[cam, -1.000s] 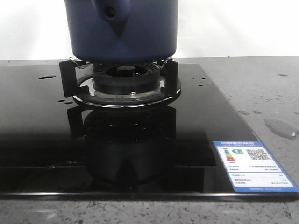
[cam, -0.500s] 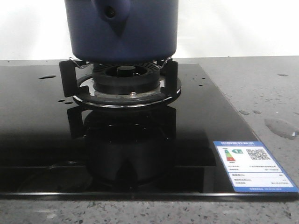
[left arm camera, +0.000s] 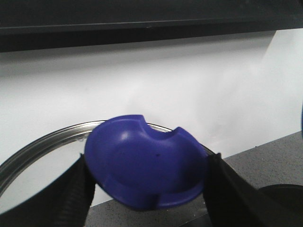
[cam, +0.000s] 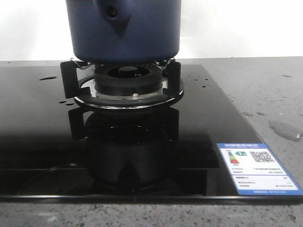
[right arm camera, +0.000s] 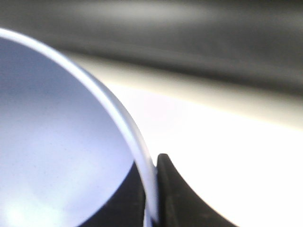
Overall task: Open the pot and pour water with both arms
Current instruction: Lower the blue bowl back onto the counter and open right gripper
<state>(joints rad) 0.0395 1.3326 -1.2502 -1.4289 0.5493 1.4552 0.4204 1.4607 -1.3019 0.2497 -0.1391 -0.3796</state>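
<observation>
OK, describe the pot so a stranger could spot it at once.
Find the black glass cooktop and the burner stand at its back. The pot sits there: large, matte, dark navy, with a tapered stub bearing a round hole.

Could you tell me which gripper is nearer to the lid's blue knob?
Left. The left gripper flanks the blue knob, a finger against each side. The right gripper sits at a pale blue bowl, by its rim, with no knob in its view.
</observation>
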